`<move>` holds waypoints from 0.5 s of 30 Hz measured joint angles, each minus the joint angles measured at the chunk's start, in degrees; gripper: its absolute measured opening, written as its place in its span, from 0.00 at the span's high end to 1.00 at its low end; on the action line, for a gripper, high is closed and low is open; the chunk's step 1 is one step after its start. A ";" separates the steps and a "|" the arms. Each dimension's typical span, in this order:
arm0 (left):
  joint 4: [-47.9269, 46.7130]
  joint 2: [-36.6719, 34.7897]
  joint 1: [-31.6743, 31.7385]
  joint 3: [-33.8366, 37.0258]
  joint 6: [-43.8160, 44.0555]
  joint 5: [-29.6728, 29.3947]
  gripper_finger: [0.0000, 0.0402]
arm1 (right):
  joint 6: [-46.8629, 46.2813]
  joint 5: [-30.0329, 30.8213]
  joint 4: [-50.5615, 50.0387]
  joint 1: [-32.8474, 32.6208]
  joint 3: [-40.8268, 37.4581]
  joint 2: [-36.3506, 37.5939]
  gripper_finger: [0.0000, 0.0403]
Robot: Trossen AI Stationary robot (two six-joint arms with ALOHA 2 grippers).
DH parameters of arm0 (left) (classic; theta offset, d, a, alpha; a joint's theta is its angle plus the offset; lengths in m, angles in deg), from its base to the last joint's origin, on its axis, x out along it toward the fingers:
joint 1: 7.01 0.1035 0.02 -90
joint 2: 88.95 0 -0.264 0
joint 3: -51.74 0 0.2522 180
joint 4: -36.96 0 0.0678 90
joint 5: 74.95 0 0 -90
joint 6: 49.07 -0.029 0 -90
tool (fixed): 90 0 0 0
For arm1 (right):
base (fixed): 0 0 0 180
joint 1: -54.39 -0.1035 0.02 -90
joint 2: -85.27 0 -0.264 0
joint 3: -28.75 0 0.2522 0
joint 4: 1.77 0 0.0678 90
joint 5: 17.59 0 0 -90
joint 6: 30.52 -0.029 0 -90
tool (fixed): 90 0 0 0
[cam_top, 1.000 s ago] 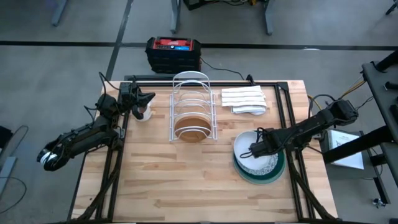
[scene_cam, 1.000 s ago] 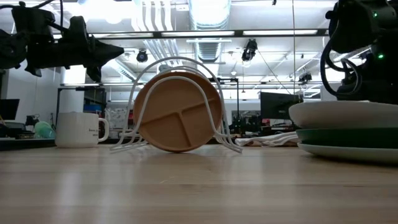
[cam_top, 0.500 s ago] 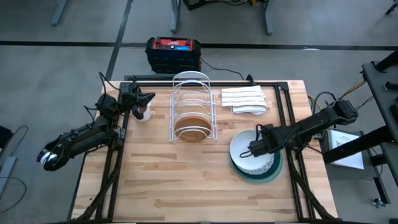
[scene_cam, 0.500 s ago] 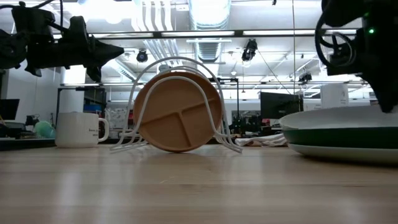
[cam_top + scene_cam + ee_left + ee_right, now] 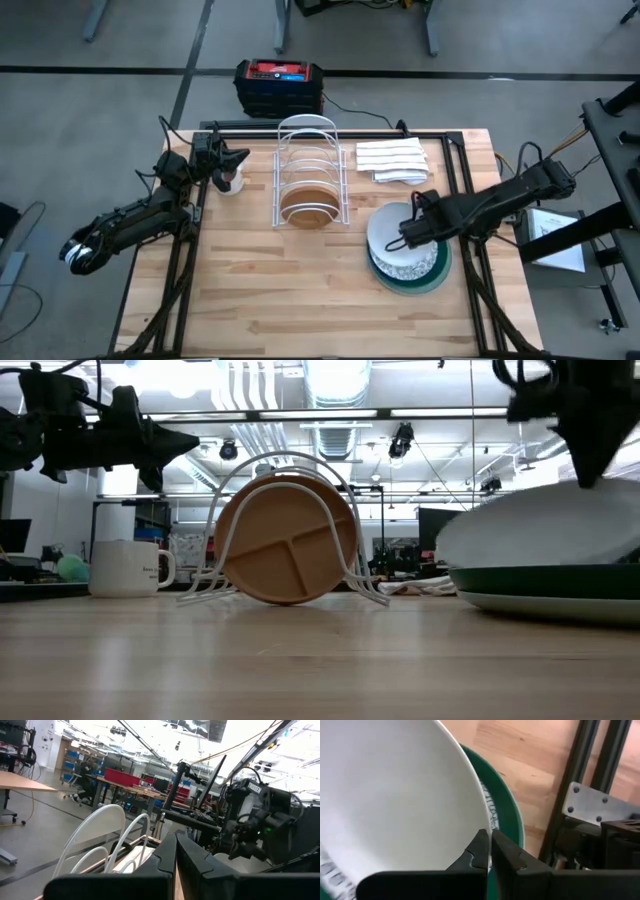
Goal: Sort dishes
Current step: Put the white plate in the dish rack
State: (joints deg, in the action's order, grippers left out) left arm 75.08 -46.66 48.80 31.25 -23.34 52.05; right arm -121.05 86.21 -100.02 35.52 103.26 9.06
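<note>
The tan-brown plate (image 5: 310, 206) stands on edge in the white wire rack (image 5: 311, 170), also seen in the low view (image 5: 288, 540). The plain white plate (image 5: 388, 230) lies tilted on the grey-speckled plate (image 5: 408, 265), which lies on the dark green plate (image 5: 412, 283) at the table's right. My right gripper (image 5: 405, 240) is shut on the white plate. My left gripper (image 5: 238, 160) is shut and empty, in the air over the small mug (image 5: 125, 568) at the far left. My right gripper pinches the white plate's rim (image 5: 481, 822) between its two fingers, on the plate's right side. The fingers come from the table's right, slanting down. The plate is tilted, its held side raised (image 5: 590, 505) and its left side low over the stack.
Folded white cloths (image 5: 393, 160) lie at the far edge, just right of the rack. A black frame rail (image 5: 580, 780) runs along the table's right edge beside the stack. Bare wood lies across the near half of the table (image 5: 300, 290).
My right gripper has gone up and a little toward the table's left with the white plate's rim. The plate has slid leftward over the stack and tipped from level to tilted, its right side raised and its left side staying low.
</note>
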 joint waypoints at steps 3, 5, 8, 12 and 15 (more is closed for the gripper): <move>-0.02 0.00 0.00 -0.01 0.00 0.00 1.00 | 1.12 2.34 -1.95 -0.04 3.79 0.00 1.00; -0.01 0.00 0.00 -0.01 0.00 0.00 1.00 | 2.14 4.60 -2.76 -0.13 6.02 0.00 1.00; -0.02 0.00 0.00 0.00 0.00 -0.01 1.00 | 3.11 8.70 -4.18 -0.52 8.85 0.01 1.00; 0.15 0.00 0.00 -0.01 0.01 -0.01 1.00 | 4.25 19.21 -3.72 -1.32 11.11 0.04 1.00; 1.17 0.00 0.00 0.00 0.29 -0.01 1.00 | 5.25 28.45 -3.01 -1.75 12.23 -0.06 1.00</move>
State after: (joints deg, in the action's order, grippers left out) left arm 76.24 -46.66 48.80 31.25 -23.05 52.04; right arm -115.80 114.66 -103.03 33.77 115.49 9.00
